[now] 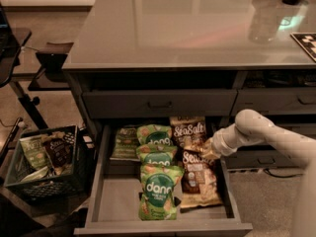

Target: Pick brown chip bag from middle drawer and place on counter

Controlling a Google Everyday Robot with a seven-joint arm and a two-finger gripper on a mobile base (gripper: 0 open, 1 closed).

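The middle drawer is pulled open below the counter. Two brown chip bags with "SeaSalt" lettering lie along its right side: one at the back, one nearer the front. My gripper reaches in from the right on the white arm. It sits down in the drawer at the right edge of the back brown bag, just above the top of the front one. Its tip is partly hidden against the bags.
Three green "dang" bags lie in a row down the drawer's middle, and a flat green pack at the back left. A dark crate of snacks stands on the floor to the left. Closed drawer fronts with bar handles are above.
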